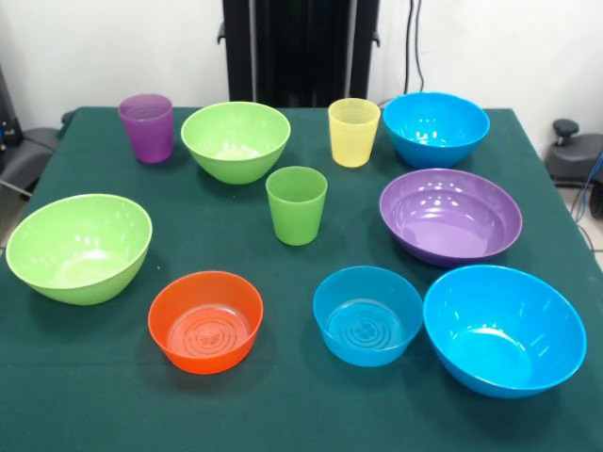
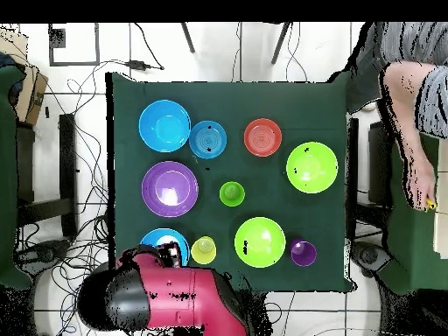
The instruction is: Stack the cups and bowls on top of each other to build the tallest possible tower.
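Lying unstacked beside the pincer (image 2: 169, 255): glossy round blue plastic bowl (image 2: 156, 238), translucent yellow plastic tumbler (image 2: 204, 250). Pincer opening: cannot tell. Likely risk: slick tapered tumbler tipping when gripped.

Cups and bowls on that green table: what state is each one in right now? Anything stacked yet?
Purple cup: upright, empty, standing alone.
Yellow cup: upright, empty, alone.
Green cup: upright, empty, alone.
Two lime bowls: open side up, empty.
Two big blue bowls: open side up, empty.
Small blue bowl: open side up, empty.
Orange bowl: open side up, empty.
Purple bowl: open side up, empty.
Nothing is stacked.
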